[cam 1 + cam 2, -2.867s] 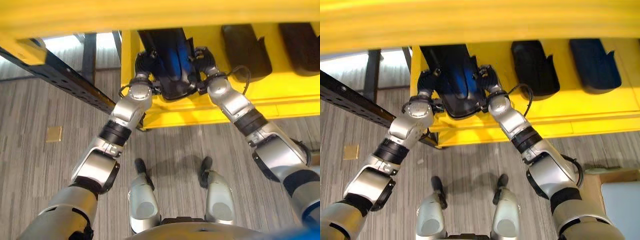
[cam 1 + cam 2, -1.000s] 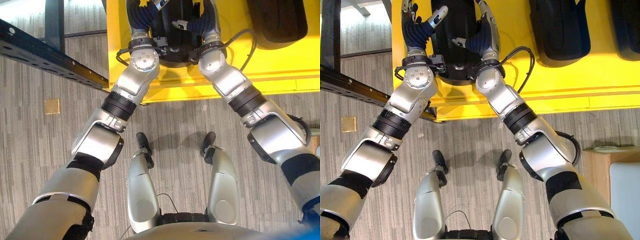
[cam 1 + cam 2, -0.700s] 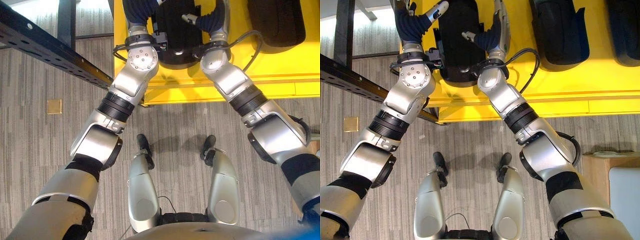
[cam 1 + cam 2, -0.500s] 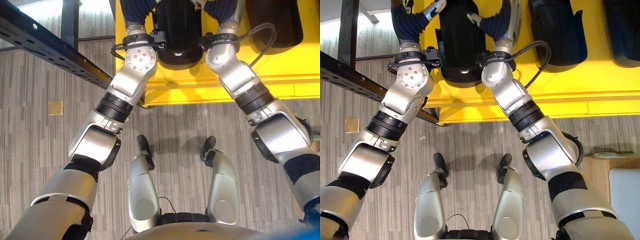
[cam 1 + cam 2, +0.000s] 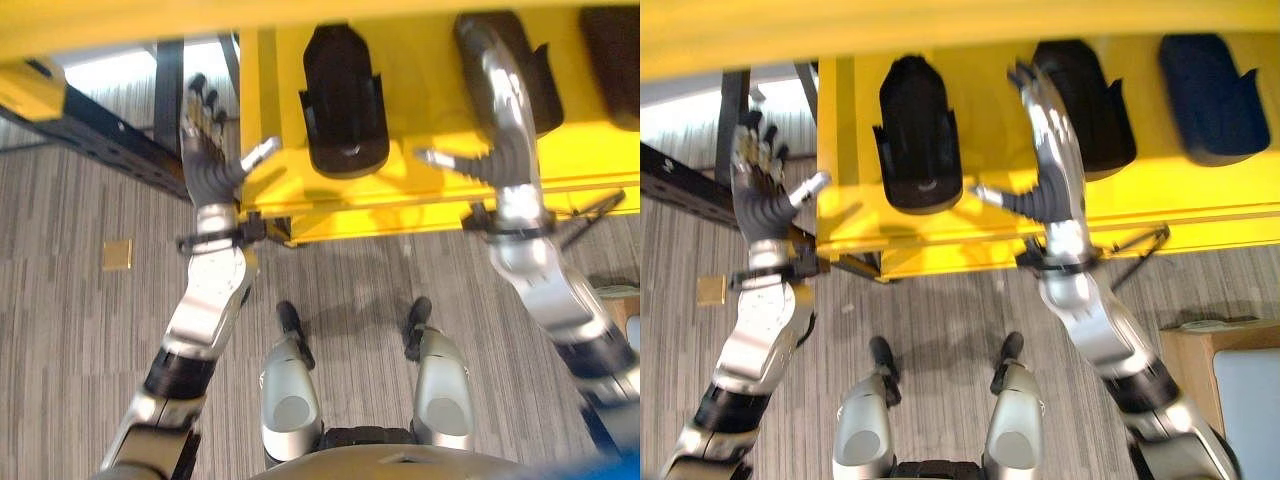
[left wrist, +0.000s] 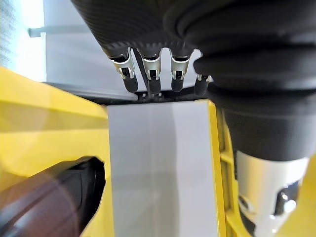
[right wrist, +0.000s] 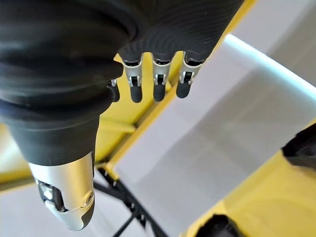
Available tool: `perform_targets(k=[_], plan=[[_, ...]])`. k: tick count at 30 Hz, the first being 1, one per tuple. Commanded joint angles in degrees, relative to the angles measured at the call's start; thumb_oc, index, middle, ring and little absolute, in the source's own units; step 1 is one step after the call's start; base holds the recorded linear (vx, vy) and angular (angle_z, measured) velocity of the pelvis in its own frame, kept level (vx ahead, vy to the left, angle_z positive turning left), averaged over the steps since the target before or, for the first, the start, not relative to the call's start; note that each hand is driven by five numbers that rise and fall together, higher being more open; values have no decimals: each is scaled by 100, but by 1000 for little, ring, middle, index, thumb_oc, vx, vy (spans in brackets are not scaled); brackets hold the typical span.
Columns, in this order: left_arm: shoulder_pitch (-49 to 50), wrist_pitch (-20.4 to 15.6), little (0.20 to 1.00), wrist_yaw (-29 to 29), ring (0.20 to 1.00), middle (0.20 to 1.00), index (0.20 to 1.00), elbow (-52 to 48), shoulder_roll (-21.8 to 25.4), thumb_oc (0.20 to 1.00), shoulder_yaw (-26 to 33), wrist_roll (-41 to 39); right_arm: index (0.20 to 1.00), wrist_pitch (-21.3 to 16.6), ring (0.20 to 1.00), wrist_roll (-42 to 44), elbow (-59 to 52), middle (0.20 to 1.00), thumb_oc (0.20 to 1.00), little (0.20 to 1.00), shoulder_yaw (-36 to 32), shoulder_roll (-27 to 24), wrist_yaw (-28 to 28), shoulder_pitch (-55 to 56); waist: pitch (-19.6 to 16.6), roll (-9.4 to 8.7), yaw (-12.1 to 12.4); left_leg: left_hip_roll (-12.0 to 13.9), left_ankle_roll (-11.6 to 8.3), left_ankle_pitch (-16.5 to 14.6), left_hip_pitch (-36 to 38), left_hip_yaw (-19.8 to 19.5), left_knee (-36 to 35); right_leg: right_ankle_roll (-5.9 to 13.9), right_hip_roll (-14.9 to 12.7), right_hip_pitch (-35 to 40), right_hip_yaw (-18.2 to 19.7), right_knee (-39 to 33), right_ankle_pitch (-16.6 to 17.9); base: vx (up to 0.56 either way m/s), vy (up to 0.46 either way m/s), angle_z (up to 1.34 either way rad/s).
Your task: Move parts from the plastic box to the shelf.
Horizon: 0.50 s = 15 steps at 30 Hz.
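A black moulded part lies on the yellow shelf, free of both hands. My left hand is open, fingers straight, raised just left of the shelf's corner and apart from the part. My right hand is open too, held up to the right of that part and in front of a second black part. A dark blue part lies further right. In the left wrist view, straight fingers point past the shelf, with the black part beside them. In the right wrist view, the fingers hold nothing.
A black perforated rack beam runs across the left behind my left hand. The shelf level above overhangs the top. A small brown square lies on the floor, and a wooden box stands at the lower right.
Both hands have let go of the black part and drawn back and apart, fingers now straight. The part stays on the yellow shelf. The camera has also shifted.
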Motion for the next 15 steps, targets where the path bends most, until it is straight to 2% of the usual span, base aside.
perform_targets(k=[1, 5, 8, 9, 10, 15], plan=[[-92, -571, 1000, -316, 1000, 1000, 1000, -191, 223, 1000, -18, 16, 1000, -990, 1000, 711, -157, 1000, 1000, 1000, -69, -61, 1169, -99, -552, -156, -97, -14, 30, -438, 186, 22, 128, 208, 348, 412, 82, -48, -661, 20, 5, -17], [470, -493, 1000, -829, 1000, 1000, 1000, -153, 427, 1000, -26, -301, 1000, -1252, 1000, 909, -238, 1000, 1000, 1000, -78, -496, 1729, 403, -709, -233, -98, 23, 18, -330, 479, 103, -95, 255, 315, 705, 94, -340, -523, 21, -24, -14], [467, -461, 1000, -663, 1000, 1000, 1000, -2, 526, 1000, -214, -299, 1000, -1500, 1000, 980, -335, 1000, 1000, 1000, 110, -773, 2345, 383, -836, -273, -106, 86, -4, -256, 629, 126, -194, 279, 292, 867, 106, -513, -418, 21, -20, -11], [436, -452, 1000, -671, 1000, 1000, 1000, 56, 552, 1000, -288, -286, 1000, -1574, 1000, 1032, -356, 1000, 1000, 1000, 276, -918, 2774, 278, -919, -281, -80, 116, -19, -229, 687, 130, -242, 297, 269, 953, 102, -599, -381, 57, -39, -3], [432, -379, 1000, -700, 1000, 1000, 1000, 90, 574, 1000, -315, -292, 1000, -1628, 1000, 996, -359, 1000, 1000, 1000, 455, -1009, 2971, 175, -971, -283, -39, 127, -23, -203, 738, 127, -287, 310, 244, 1036, 84, -670, -346, 66, -65, 3], [621, 46, 1000, -956, 1000, 1000, 1000, 225, 746, 1000, -188, -565, 1000, -1300, 1000, 1400, -295, 1000, 1000, 1000, 1040, -1136, 3569, -328, -1135, -321, 231, 138, -42, -158, 870, 124, -349, 318, 206, 1270, -78, -843, -243, 87, -82, 4]])
